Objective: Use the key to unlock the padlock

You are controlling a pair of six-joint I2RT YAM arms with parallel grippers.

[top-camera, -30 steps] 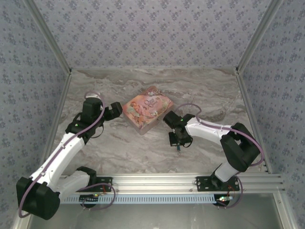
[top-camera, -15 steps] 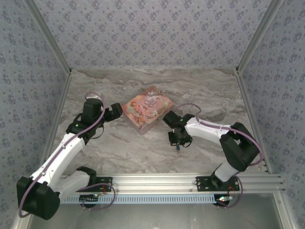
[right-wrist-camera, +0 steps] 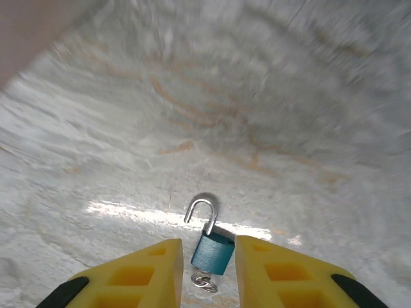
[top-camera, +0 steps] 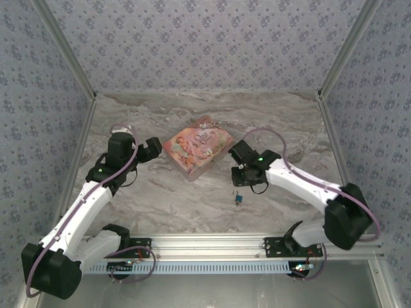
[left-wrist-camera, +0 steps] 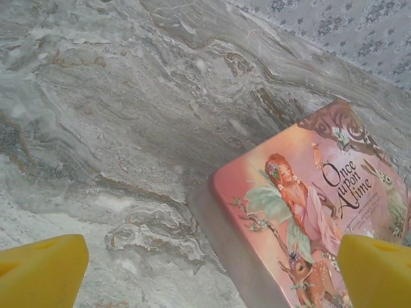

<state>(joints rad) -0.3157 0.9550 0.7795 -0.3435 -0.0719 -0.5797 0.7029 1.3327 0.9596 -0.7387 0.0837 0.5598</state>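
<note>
The padlock (right-wrist-camera: 212, 252) lies on the marbled table (right-wrist-camera: 276, 122), its blue-teal body toward the wrist camera and its thin silvery shackle pointing away. The shackle reads as a hook, with one leg in the body and the other end free. A small silvery ring (right-wrist-camera: 204, 282) sits at the body's near end. In the right wrist view the right gripper (right-wrist-camera: 209, 247) has its yellow fingers partly apart. The padlock's body shows in the gap between the fingertips, just beside one finger and a little clear of the other. Neither finger touches it. In the top view the padlock rests on the table just on the arm-base side of that gripper, which hangs close above it with nothing in its grasp. The left gripper (left-wrist-camera: 209, 276) stands wide open and empty, well apart from the padlock. It hovers over the table, with a corner of the pink illustrated tin (left-wrist-camera: 308, 212) showing between its fingertips. The tin lies flat on the table between the two arms.
</note>
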